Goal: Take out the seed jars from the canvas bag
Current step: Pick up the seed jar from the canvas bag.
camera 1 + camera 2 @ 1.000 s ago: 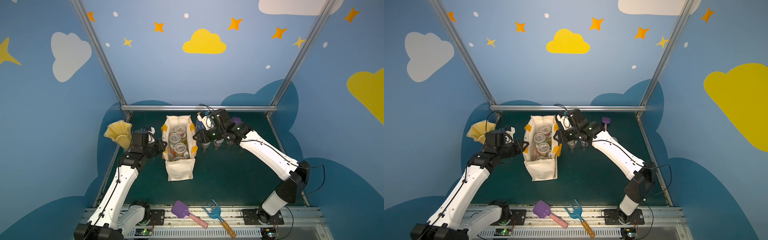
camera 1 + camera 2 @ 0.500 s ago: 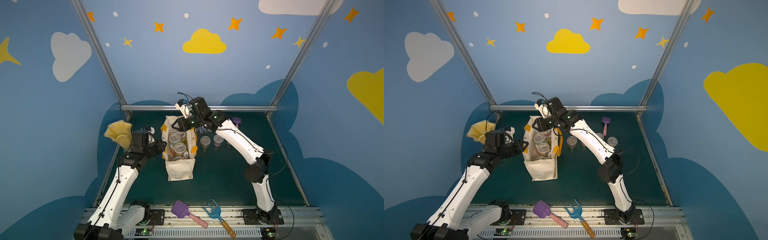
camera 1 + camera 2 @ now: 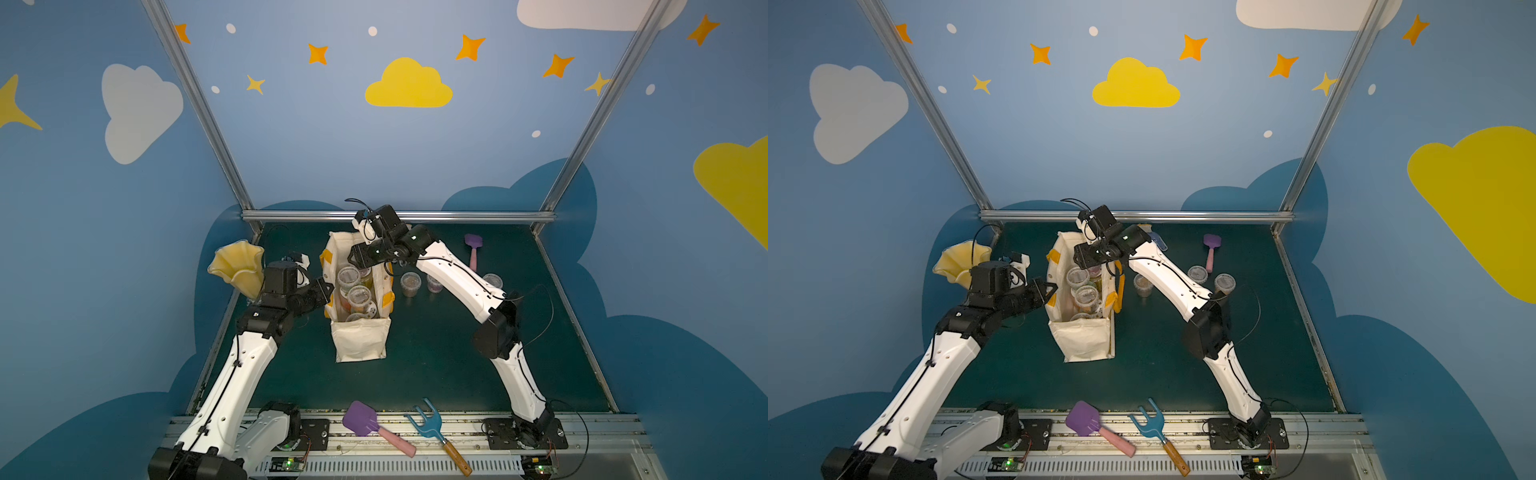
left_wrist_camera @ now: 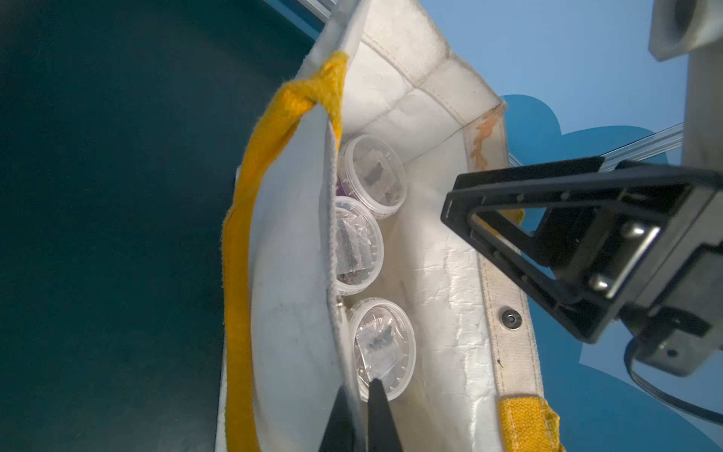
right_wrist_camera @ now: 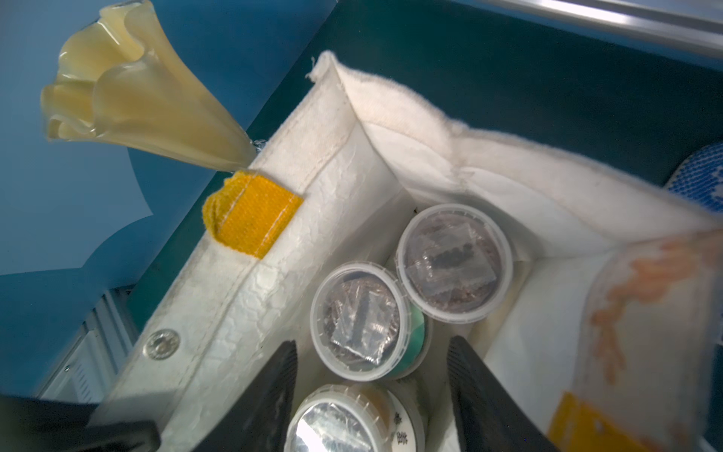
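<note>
R pincer [image 5: 369, 350], 1 s ago by tabletop cups [image 3: 410, 284], now over canvas bag [image 3: 359, 345] mouth, jaws apart, empty. L pincer [image 4: 360, 387] pinched on bag wall. Seed jars [image 5: 454, 260] inside; lower layer mostly hidden.

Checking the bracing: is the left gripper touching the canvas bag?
Touching. The left wrist view shows the left gripper clamped on a wall of the canvas bag.

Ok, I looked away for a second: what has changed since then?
The right claw swung from the seed cups on the table across to the canvas bag and now hangs open over the jars inside it. The left claw stays shut on the bag's side wall; bag and cups have not moved.
</note>
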Tool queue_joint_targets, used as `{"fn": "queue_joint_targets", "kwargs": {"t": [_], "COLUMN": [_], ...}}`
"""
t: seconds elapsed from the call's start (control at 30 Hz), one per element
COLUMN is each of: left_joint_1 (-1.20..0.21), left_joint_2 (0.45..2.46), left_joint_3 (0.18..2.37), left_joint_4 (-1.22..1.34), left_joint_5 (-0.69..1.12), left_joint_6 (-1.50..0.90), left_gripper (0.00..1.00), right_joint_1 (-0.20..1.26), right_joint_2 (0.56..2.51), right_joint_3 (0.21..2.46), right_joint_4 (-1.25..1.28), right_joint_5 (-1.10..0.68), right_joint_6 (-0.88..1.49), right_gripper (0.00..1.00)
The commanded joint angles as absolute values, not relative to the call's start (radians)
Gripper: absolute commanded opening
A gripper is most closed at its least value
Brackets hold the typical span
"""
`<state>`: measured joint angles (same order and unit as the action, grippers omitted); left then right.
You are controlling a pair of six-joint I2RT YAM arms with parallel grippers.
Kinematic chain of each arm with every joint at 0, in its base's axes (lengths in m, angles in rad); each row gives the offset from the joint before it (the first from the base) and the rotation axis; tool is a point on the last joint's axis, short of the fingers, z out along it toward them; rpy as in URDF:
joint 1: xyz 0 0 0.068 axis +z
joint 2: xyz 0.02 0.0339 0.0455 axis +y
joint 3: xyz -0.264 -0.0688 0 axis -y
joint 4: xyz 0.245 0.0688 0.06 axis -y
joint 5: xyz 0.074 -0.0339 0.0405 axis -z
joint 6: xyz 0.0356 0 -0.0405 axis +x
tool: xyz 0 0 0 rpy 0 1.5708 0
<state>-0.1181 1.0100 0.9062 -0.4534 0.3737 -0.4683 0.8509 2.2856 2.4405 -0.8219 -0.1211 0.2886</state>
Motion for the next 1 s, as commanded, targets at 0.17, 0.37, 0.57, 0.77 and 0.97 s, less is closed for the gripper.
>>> {"fn": "queue_joint_targets", "kwargs": {"t": [0.17, 0.37, 0.57, 0.77, 0.97], "left_joint_1": [-0.114, -0.114, -0.114, -0.115, -0.114], "left_joint_2": [0.985, 0.981, 0.979, 0.979, 0.979], "left_joint_3": [0.901, 0.891, 0.886, 0.886, 0.882], "left_joint_4": [-0.375, -0.37, -0.37, -0.366, -0.364], "left_joint_5": [0.395, 0.398, 0.398, 0.4, 0.402], "left_joint_6": [-0.471, -0.475, -0.474, -0.478, -0.481], "left_gripper": [0.05, 0.05, 0.05, 0.05, 0.05], "right_joint_1": [0.846, 0.842, 0.841, 0.826, 0.808], "right_joint_2": [2.363, 2.404, 2.414, 2.444, 2.454], "right_joint_3": [2.502, 2.544, 2.574, 2.595, 2.589], "right_joint_4": [-0.851, -0.876, -0.876, -0.895, -0.903], "right_joint_5": [-0.055, -0.02, -0.025, -0.012, -0.014], "right_joint_6": [0.276, 0.267, 0.257, 0.252, 0.256], "right_gripper": [0.65, 0.7, 0.71, 0.75, 0.76]}}
